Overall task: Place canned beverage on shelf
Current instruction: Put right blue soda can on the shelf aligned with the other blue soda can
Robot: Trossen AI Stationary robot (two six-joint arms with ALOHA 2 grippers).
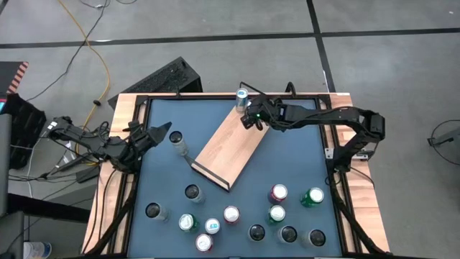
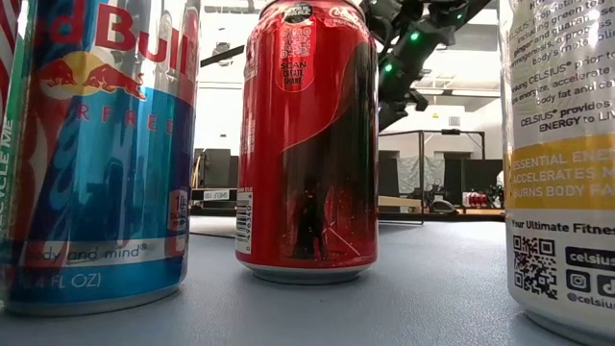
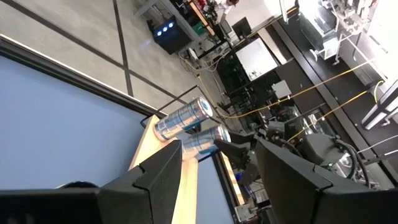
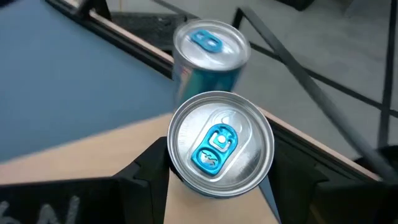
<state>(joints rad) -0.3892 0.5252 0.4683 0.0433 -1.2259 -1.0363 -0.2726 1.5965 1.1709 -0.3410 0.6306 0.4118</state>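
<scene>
Right hand [image 4: 217, 180] over the far end of the shelf [image 1: 226, 147], fingers pinching a silver can with a blue tab [image 4: 219, 144], can upright above the light wood. Just beyond it, a second silver can with a blue tab [image 4: 210, 56], standing at the shelf's far corner near the thin black wire rail. Seen from above, same hand [image 1: 248, 119] at the top end of the board, close to the can on the corner [image 1: 242, 94].

Shelf lying aslant on the blue table [image 1: 302, 155], dark lip at its near end.

Left hand [image 1: 162, 133] waiting high at the table's left side, fingers spread, holding nothing; a slim can [image 1: 177, 141] just beside it. From that wrist, both shelf cans [image 3: 185, 119] visible far off between the two dark fingers [image 3: 152, 177].

Cluster of loose cans [image 1: 277, 214] along the near half of the table. From table level, a Red Bull can [image 2: 96, 154], a red can [image 2: 307, 139] and a Celsius can [image 2: 562, 163] filling the foreground.
</scene>
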